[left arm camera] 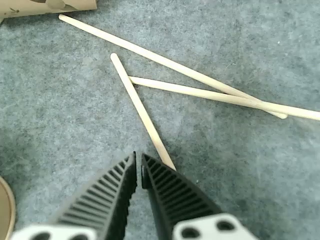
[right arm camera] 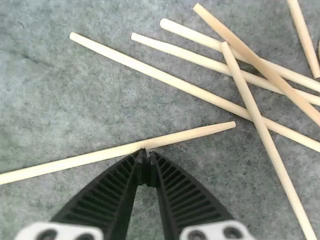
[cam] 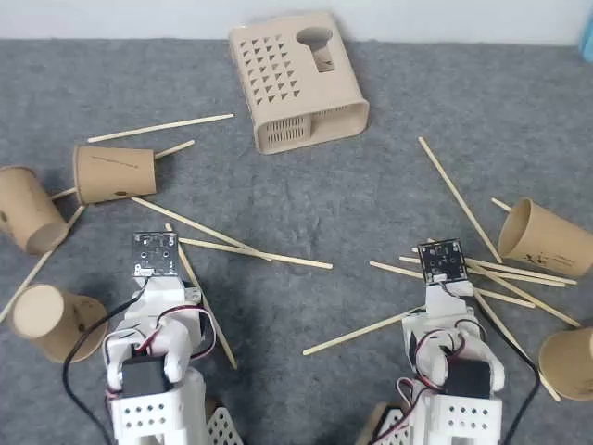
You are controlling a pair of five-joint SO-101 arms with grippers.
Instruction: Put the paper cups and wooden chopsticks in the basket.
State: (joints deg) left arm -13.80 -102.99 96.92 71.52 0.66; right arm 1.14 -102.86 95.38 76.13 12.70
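Observation:
Several paper cups lie on their sides on the grey mat: three [cam: 114, 173] at the left, two [cam: 547, 236] at the right. Wooden chopsticks are scattered between them, in a crossed pile [cam: 505, 278] by the right arm. The beige basket [cam: 296, 79] lies tipped over at the back centre. My left gripper [left arm camera: 138, 157] is shut and holds nothing, low over the mat, and a chopstick [left arm camera: 142, 112] runs up to its tip. My right gripper [right arm camera: 146, 152] is shut too, its tips against a chopstick [right arm camera: 115, 152] that lies crosswise on the mat.
Two more chopsticks [left arm camera: 170, 62] cross just beyond the left gripper, with a cup [left arm camera: 45, 6] past them. Several chopsticks [right arm camera: 200, 92] lie overlapping beyond the right gripper. Both arms sit folded at the near edge. Open mat stretches between the arms and the basket.

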